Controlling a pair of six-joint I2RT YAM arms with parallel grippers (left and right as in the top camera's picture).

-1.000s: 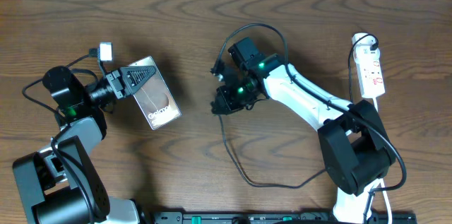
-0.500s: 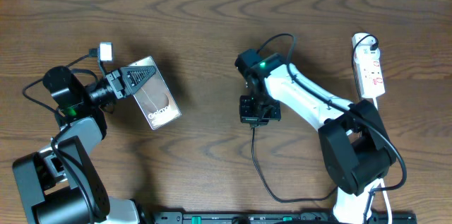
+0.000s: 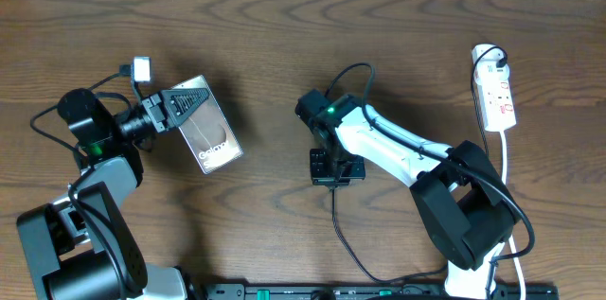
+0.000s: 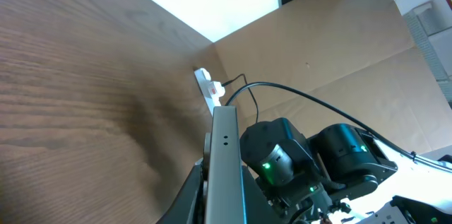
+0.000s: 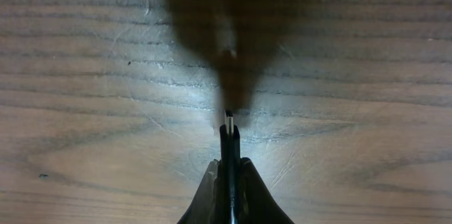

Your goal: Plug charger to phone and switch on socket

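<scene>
We see the right gripper (image 5: 228,171) pinched tight on the charger (image 5: 228,139), its two fingers (image 5: 209,185) pressed against either side of the black plug. The small metal tip pokes out past them, just above the table (image 3: 284,16), with a dark shadow on the wood below. From overhead, the thin black cable runs out of that gripper and curves toward the near edge of the table.

Well to its left, the left gripper (image 3: 187,101) is clamped on the phone (image 3: 213,139), gripping it at the short end away from the "Galaxy" lettering. The printed face looks upward and the slab lies at a slant to the table edges. In the left wrist view we look along the phone's thin edge, with a finger on either side. The phone hangs well clear of the wood.

The charger tip and the phone are apart, bare wood between them.

The socket (image 3: 497,92) lies at the far right, well away from both grippers, its white cord (image 3: 507,163) trailing toward the near edge.
</scene>
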